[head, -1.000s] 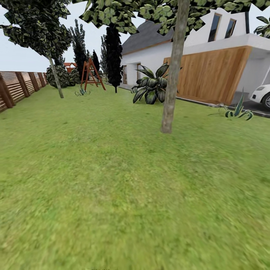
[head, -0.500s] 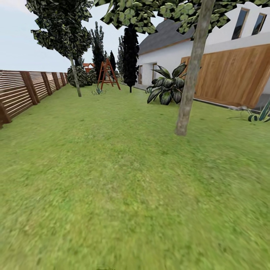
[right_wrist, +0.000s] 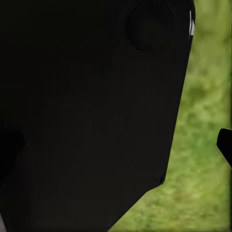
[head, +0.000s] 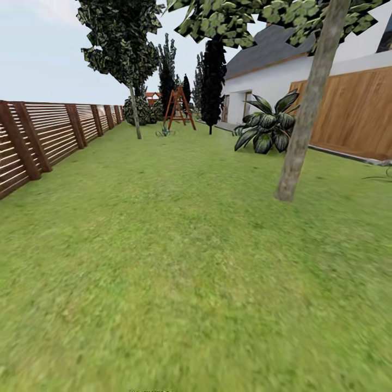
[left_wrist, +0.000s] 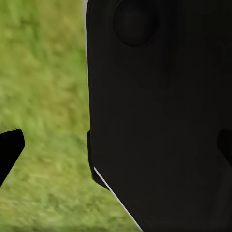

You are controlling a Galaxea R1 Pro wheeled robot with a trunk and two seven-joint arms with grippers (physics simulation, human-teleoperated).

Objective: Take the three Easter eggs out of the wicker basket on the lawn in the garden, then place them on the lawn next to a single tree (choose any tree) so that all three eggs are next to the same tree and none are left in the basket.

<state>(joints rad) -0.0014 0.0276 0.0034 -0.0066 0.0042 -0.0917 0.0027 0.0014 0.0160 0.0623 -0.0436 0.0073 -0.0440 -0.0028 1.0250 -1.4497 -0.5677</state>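
I am out on the lawn (head: 179, 245) of the garden. The Easter eggs and the wicker basket are out of view. A tree (head: 305, 120) with a thick grey-brown trunk stands on the grass ahead to the right, leaning slightly. In the left wrist view, my left gripper (left_wrist: 116, 150) is open, its dark fingertips (left_wrist: 9, 150) far apart in front of my black body, with grass behind. My right gripper (right_wrist: 116, 145) is open too, with one fingertip (right_wrist: 224, 145) over grass and nothing held.
A brown slat fence (head: 49, 136) runs along the left side. A thinner-trunked tree (head: 134, 117) and a red swing frame (head: 178, 109) stand far back. A broad-leaved bush (head: 267, 128), a dark cone tree (head: 213, 81) and the white house (head: 272, 81) are at the right.
The whole picture has slid to the right, so the camera has turned left. More of the fence shows, and the white car has left the view.
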